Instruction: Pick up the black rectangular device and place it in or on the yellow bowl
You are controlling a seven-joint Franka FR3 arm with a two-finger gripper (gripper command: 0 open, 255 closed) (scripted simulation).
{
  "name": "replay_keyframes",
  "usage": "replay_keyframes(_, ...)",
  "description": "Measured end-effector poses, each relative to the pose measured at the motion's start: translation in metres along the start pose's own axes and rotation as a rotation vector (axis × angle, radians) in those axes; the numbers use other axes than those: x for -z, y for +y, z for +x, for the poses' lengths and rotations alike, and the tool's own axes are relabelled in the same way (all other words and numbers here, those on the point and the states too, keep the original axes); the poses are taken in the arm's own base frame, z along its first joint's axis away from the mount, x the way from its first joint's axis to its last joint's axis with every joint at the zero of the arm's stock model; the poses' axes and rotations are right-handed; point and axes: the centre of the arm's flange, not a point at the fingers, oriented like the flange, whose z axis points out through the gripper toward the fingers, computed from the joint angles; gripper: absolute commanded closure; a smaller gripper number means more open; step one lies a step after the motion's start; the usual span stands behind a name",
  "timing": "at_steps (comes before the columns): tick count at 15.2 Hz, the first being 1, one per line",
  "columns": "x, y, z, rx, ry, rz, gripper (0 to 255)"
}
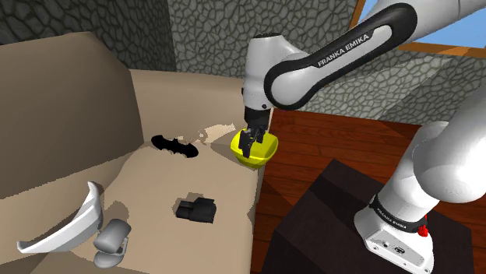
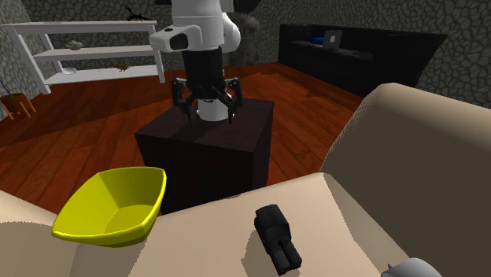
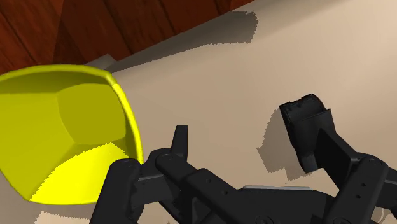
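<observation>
The white arm (image 1: 335,54) bends downward, its black pincer (image 1: 251,149) hanging with fingers spread apart.

Shoulder view: beside stand (image 1: 311,226), down over sofa (image 1: 226,187). Second exterior: low, facing arm (image 2: 201,24). Wrist: close. All share yellow bowl (image 1: 269,152).

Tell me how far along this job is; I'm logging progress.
Nothing done yet: the black device lies on the beige cushion, apart from the empty yellow bowl. In hand: the open claw hangs by the bowl, holding nothing. Left: grasp, lift, place in bowl.
</observation>
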Motion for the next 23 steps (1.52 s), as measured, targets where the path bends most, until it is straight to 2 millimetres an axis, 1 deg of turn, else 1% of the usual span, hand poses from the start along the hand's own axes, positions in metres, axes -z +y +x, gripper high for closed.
replay_keyframes(2,-0.018,-0.013,0.008,0.017,0.003,-0.001,0)
replay_keyframes(3,-0.028,-0.022,0.016,0.026,0.005,0.000,0)
replay_keyframes(6,-0.056,-0.039,0.035,0.052,0.009,0.000,0)
replay_keyframes(11,-0.100,-0.079,0.067,0.095,0.017,0.000,0)
replay_keyframes(12,-0.109,-0.087,0.076,0.104,0.019,0.000,0)
replay_keyframes(14,-0.128,-0.101,0.087,0.121,0.022,0.000,0)
replay_keyframes(17,-0.151,-0.121,0.107,0.146,0.026,0.000,0)
replay_keyframes(20,-0.181,-0.143,0.125,0.173,0.030,0.000,0)
replay_keyframes(22,-0.194,-0.158,0.133,0.188,0.033,-0.001,0)
replay_keyframes(23,-0.201,-0.161,0.134,0.192,0.034,-0.001,0)
